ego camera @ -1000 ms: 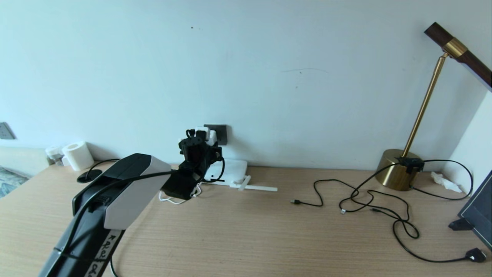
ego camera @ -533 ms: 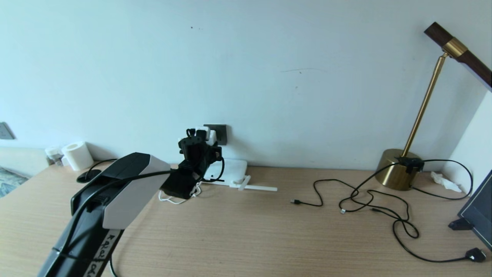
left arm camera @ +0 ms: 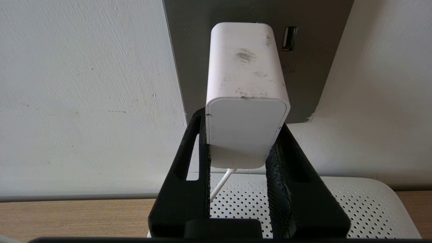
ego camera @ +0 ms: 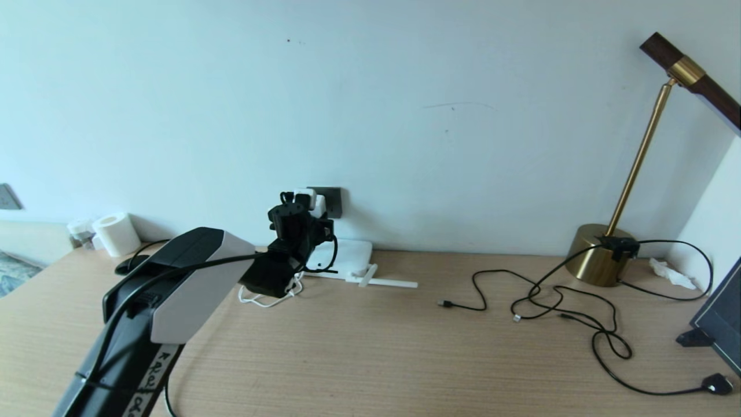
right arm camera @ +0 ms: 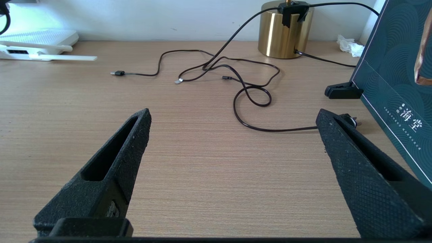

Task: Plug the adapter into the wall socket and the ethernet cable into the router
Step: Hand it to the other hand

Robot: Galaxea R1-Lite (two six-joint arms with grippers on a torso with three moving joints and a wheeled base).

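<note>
Black jaws of your left gripper (left arm camera: 241,148) are squeezed on the back end of the white adapter (left arm camera: 246,91). You can see its front end up against the dark grey wall socket (left arm camera: 317,67), so I think the plug is in or nearly in. You cannot see the pins, so you cannot be sure it is pushed all the way. The adapter's thin white cord (left arm camera: 221,184) hangs down toward the white router (left arm camera: 354,206), which lies flat on the bench (ego camera: 376,347) right under the socket.

Your right gripper (right arm camera: 233,162) hangs low over the bench with its jaws spread wide and nothing in them. It looks parked.

The second job is not started, I think. Thin black cords (right arm camera: 236,81) lie loose near the gold lamp (ego camera: 599,255), well apart from the router. You cannot tell which one, if any, is the ethernet cable. The router's port side is mostly hidden behind your left arm in the head view.
</note>
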